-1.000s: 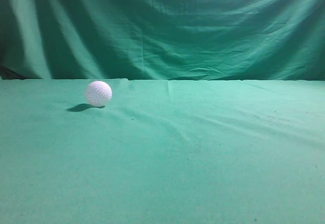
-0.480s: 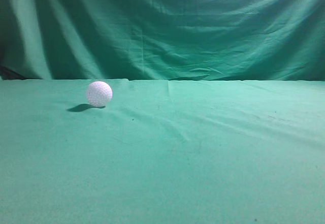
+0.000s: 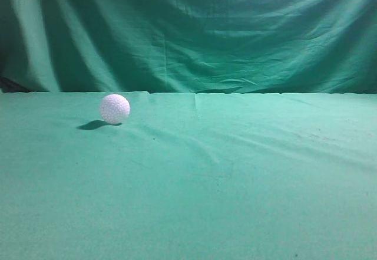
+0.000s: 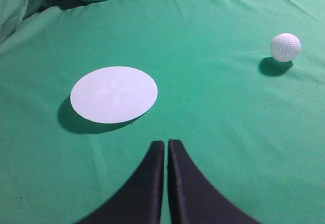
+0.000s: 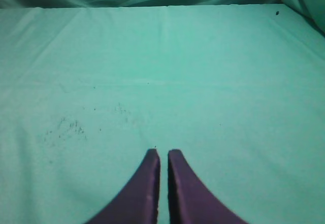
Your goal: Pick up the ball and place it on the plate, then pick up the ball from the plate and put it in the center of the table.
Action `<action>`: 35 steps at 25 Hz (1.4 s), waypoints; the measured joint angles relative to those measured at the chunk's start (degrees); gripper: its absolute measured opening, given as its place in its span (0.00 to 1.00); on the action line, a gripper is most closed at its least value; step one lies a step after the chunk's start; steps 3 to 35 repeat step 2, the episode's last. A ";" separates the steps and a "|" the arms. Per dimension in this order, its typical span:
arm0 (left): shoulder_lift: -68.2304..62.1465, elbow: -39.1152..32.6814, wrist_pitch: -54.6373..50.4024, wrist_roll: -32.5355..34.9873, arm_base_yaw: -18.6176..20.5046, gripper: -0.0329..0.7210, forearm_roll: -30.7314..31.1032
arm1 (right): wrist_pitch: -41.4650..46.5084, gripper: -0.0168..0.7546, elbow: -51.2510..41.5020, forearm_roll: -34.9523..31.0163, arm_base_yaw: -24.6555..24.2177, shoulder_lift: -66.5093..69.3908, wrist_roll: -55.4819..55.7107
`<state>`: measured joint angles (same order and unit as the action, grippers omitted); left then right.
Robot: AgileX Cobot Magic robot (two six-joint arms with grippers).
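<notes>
The white dimpled ball [image 3: 114,108] rests on the green table [image 3: 235,177], left of centre near the back edge. In the left wrist view the ball [image 4: 285,46] lies far right and the white round plate [image 4: 114,94] lies ahead to the left on the table [image 4: 213,107]. My left gripper [image 4: 166,144] is shut and empty, short of the plate and well away from the ball. My right gripper [image 5: 163,153] is shut and empty over bare table cloth [image 5: 203,82]. The plate and both grippers are out of the exterior view.
A draped green backdrop curtain [image 3: 194,30] hangs behind the table's back edge. Small dark specks [image 5: 63,127] mark the cloth to the left in the right wrist view.
</notes>
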<state>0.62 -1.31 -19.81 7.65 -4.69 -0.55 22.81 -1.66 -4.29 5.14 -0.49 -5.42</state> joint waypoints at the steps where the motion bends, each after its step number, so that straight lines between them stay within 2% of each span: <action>1: 0.00 0.00 0.00 0.00 0.00 0.04 0.00 | 0.00 0.08 0.00 0.00 0.00 0.00 0.00; 35: 0.00 0.00 0.00 0.00 0.00 0.04 0.00 | 0.00 0.08 0.00 0.00 0.00 0.00 0.00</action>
